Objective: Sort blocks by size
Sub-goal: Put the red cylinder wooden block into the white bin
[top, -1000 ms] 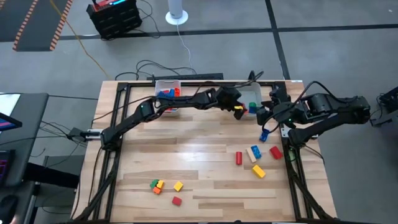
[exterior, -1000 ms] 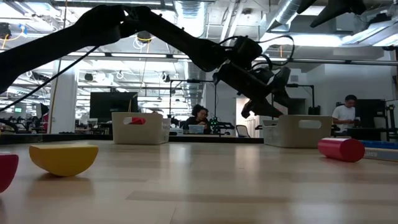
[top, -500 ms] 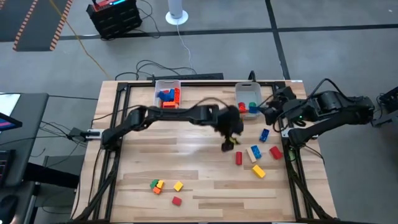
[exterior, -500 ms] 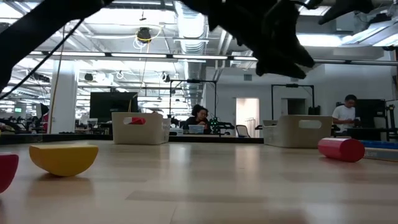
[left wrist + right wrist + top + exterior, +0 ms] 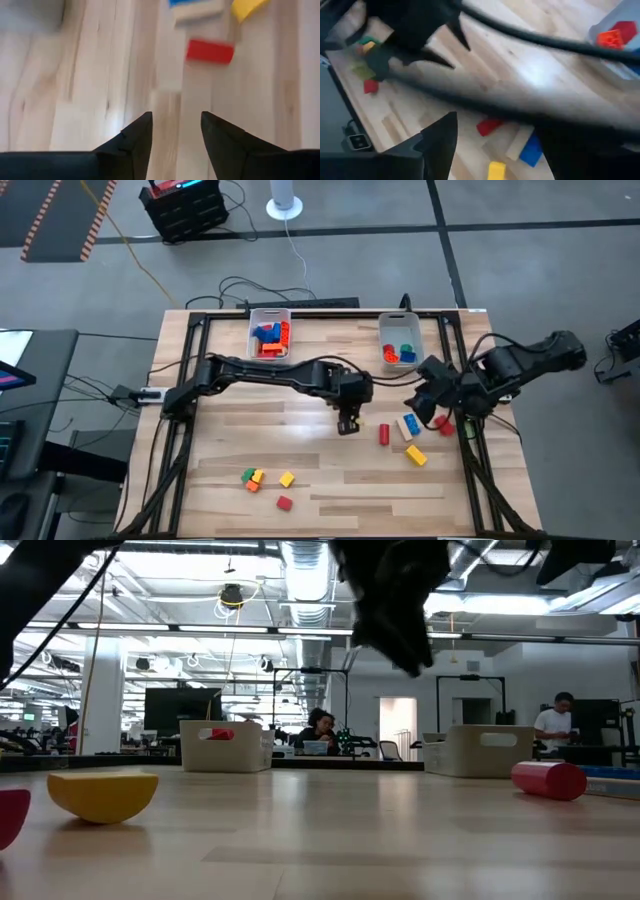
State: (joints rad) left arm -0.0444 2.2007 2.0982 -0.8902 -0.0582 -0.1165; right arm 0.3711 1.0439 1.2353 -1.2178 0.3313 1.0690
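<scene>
Left hand [image 5: 347,423]: hung over mid-counter, just left of the red bar; fingers [image 5: 134,141] apart w/ bare wood showing between them, nothing held.
Left arm [image 5: 270,372]: reached from the counter's left edge across to centre-right.
Right hand [image 5: 420,402]: at the right side of the counter, near the tan-and-blue block; fingers part open.
Right arm [image 5: 525,360]: came in from the right edge, beyond the frame rail.
Red bar [image 5: 383,434]: lay flat on the wood, just right of the left hand; also seen ahead of the left fingers in the left wrist view [image 5: 210,51].
Tan-and-blue block [image 5: 408,425]: just right of the red bar, tilted.
Yellow block [image 5: 416,456]: nearer the front edge, below the tan-and-blue one.
Red block by right edge [image 5: 444,424]: partly under the right hand's wrist.
Front-left group [image 5: 252,477]: green, orange, yellow pieces touching; a yellow block [image 5: 287,478] just beside; a small red one [image 5: 284,502] nearer the front edge.
Left bin [image 5: 270,314]: at the back edge, held blue, red and orange blocks.
Right bin [image 5: 401,323]: at the back edge, held red, blue and green pieces.
Counter [image 5: 250,435]: pale wood planks, dark frame around.
Low view: yellow half-round piece [image 5: 102,795] in the foreground; red cylinder [image 5: 548,780] at right.
</scene>
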